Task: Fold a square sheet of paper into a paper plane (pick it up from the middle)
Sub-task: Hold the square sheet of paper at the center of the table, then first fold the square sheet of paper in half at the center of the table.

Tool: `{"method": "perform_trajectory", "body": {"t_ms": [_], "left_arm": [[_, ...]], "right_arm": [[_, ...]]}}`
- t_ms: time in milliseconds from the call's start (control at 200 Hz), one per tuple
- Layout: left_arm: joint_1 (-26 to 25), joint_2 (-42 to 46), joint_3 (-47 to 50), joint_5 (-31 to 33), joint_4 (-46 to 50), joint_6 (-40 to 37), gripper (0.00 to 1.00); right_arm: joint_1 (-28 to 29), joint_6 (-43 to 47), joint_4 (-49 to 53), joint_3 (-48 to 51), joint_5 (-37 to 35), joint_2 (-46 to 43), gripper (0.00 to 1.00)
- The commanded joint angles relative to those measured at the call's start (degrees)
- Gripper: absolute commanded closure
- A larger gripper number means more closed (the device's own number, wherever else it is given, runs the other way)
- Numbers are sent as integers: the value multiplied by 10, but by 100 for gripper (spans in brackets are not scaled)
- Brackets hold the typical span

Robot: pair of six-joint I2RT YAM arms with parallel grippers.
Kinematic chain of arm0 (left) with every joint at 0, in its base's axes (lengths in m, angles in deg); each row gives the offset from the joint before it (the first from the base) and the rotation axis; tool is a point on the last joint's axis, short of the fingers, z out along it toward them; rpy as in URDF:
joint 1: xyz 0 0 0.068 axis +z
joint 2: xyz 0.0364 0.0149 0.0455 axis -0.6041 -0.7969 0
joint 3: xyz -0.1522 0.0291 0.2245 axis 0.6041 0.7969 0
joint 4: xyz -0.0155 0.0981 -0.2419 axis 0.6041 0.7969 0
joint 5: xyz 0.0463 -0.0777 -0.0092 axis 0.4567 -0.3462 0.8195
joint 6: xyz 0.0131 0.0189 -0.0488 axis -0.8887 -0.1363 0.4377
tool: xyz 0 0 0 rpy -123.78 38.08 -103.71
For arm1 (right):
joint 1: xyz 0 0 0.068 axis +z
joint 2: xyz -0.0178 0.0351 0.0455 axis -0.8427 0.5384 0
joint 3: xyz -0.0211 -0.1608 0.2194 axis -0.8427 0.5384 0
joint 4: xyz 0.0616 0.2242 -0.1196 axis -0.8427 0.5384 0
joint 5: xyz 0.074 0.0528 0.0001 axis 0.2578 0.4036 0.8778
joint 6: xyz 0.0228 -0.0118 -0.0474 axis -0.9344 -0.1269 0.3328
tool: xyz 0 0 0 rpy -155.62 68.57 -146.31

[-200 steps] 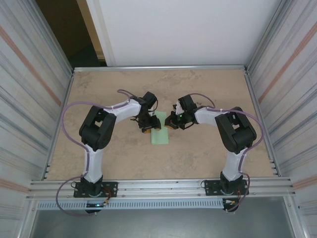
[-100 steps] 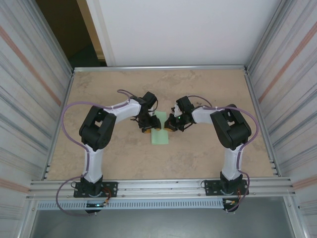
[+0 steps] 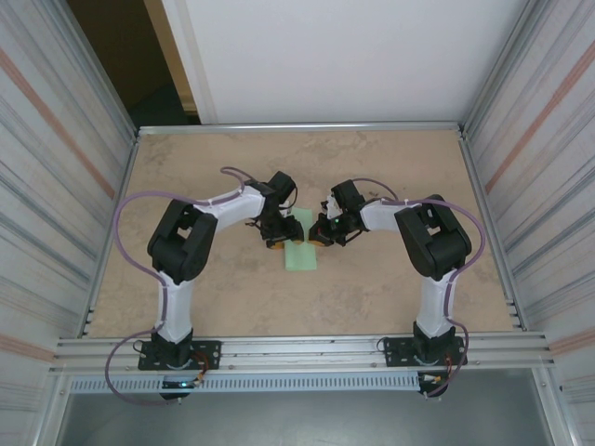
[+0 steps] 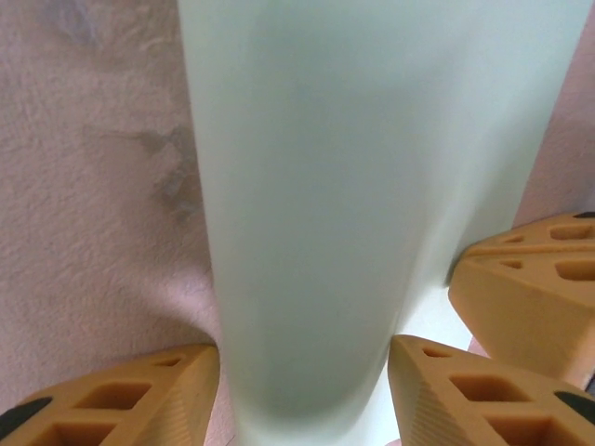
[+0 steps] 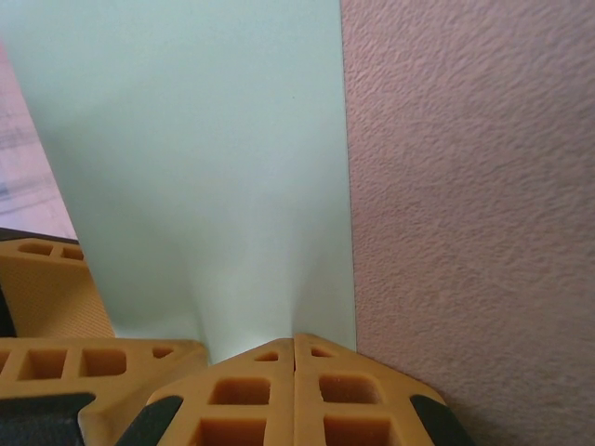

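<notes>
The square sheet of paper (image 3: pixel 300 252) lies mid-table as a narrow pale green strip. In the left wrist view the paper (image 4: pixel 372 167) bulges up in a rounded hump. My left gripper (image 3: pixel 276 238) (image 4: pixel 304 395) is open, and its orange fingers (image 4: pixel 125 400) stand on either side of that hump, against its flanks. My right gripper (image 3: pixel 322 234) (image 5: pixel 294 346) is shut, pinching the paper (image 5: pixel 204 167) close to its right edge, and the sheet rises into the closed fingertips. One right finger shows beside the hump (image 4: pixel 530 279). No paper plane shape can be made out.
The tan table (image 3: pixel 390 288) is bare around the paper. Metal rails (image 3: pixel 297 348) run along the near edge, and corrugated walls (image 3: pixel 539 186) close in both sides. Both arms bend inward, their wrists meeting over the paper.
The right arm swung its elbow inward and its gripper sank a little onto the paper, closing fully. The left fingers spread very slightly. The paper stayed in place.
</notes>
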Motion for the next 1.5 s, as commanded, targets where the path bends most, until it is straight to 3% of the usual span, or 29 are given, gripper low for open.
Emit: {"method": "perform_trajectory", "body": {"t_ms": [0, 145, 321, 436, 586, 752, 1133, 1493], "left_arm": [[4, 35, 9, 44, 6, -4, 45], [22, 111, 23, 40, -22, 6, 45], [17, 170, 79, -60, -168, -32, 51], [12, 150, 92, -110, -213, -7, 62], [0, 105, 86, -106, -182, -2, 80], [0, 76, 87, -123, -179, -6, 89], [12, 18, 73, -100, -131, -38, 95], [61, 31, 173, -126, -197, -61, 96]], "right_arm": [[-1, 22, 81, 21, -78, 48, 100], [1, 25, 91, 21, -93, 59, 100], [2, 17, 90, 25, -96, 61, 100], [2, 14, 90, 22, -98, 66, 100], [6, 6, 90, 21, -101, 74, 100], [8, 0, 89, 22, -106, 84, 100], [10, 14, 116, 15, -131, 89, 100], [8, 49, 187, -6, -181, 107, 100]]}}
